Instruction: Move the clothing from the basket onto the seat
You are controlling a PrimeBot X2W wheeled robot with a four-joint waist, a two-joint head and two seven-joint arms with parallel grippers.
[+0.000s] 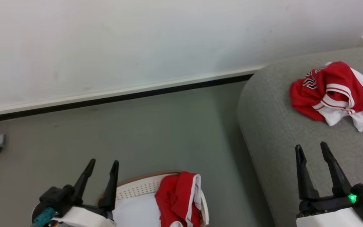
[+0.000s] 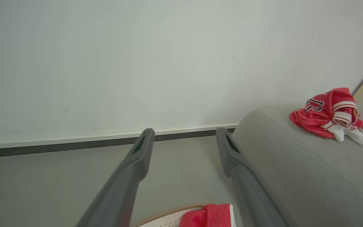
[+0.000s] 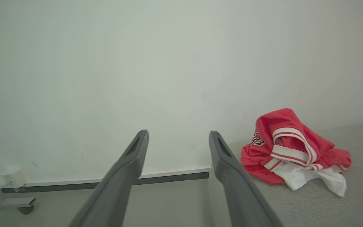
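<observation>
Lower centre, red clothing (image 1: pixel 176 198) drapes the basket (image 1: pixel 137 187) rim: likely soft, light, slippery; pinch its bunched fold. Your left gripper (image 1: pixel 104 161) and right gripper (image 1: pixel 310 145) gape empty.

A home-like room, shown by the grey sofa (image 1: pixel 279 135), laundry basket (image 1: pixel 137 186) and plain white wall (image 1: pixel 137 41).

The black left gripper (image 1: pixel 103 162), two long dark fingers on a white forearm shell (image 1: pixel 80 217), points up and leans slightly right, jaws parted. The matching black right gripper (image 1: pixel 310 145) stands upright, jaws equally spread, a small green light (image 1: pixel 352 198) glowing on its wrist
</observation>
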